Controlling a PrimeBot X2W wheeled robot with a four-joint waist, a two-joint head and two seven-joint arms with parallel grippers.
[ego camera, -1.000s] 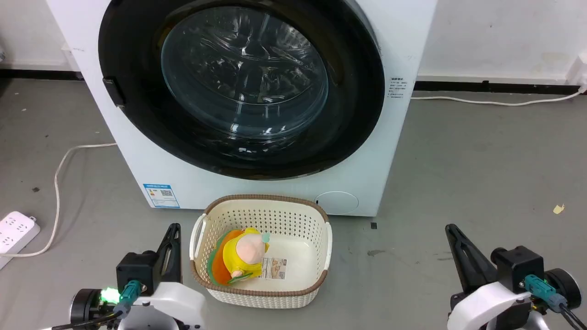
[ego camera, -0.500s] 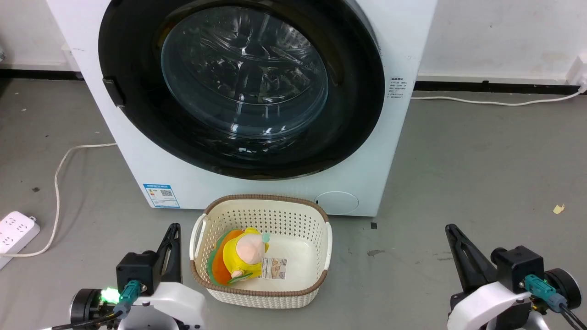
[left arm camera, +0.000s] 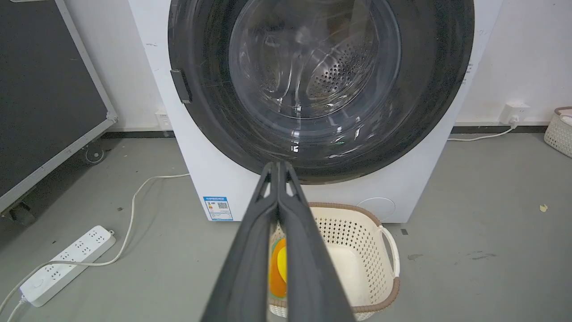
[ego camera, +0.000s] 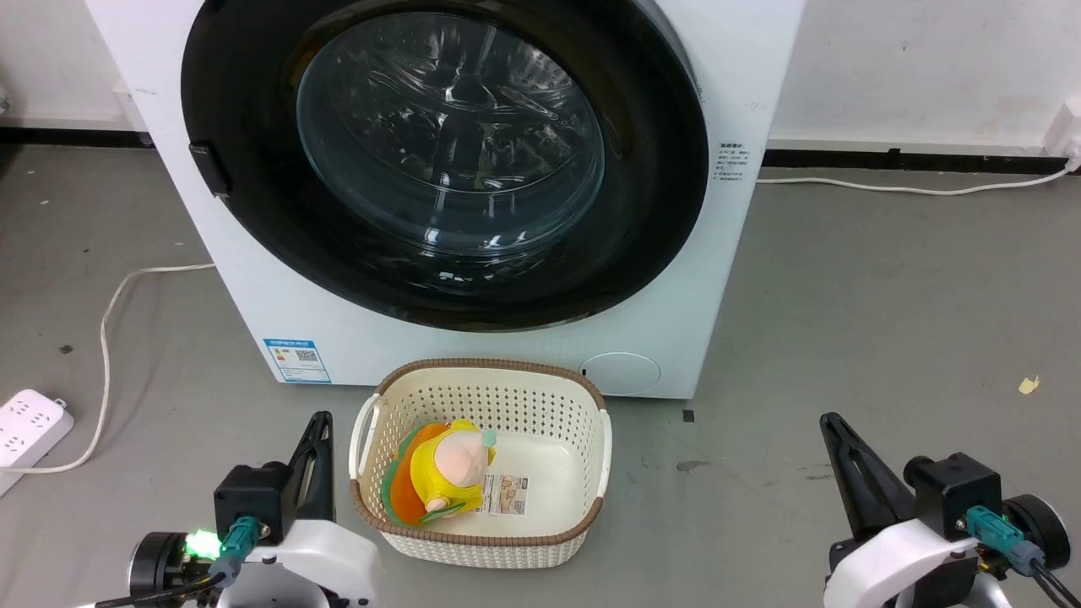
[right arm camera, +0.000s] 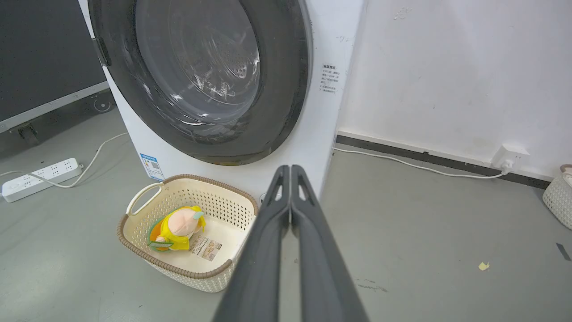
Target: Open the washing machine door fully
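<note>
No change over the last second, so no start yet on the opening; washing machine door [ego camera: 443, 160] apparently shut flush to the machine front [ego camera: 473, 346], though seam hard to judge; left gripper [ego camera: 322, 420] and right gripper [ego camera: 829, 419] both pinched closed, empty, parked low either side of the basket [ego camera: 490, 365], well short of and below the door.

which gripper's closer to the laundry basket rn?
Left. The left gripper sits just beside the left handle of the basket; the right gripper is well off to its right, across the floor.
</note>
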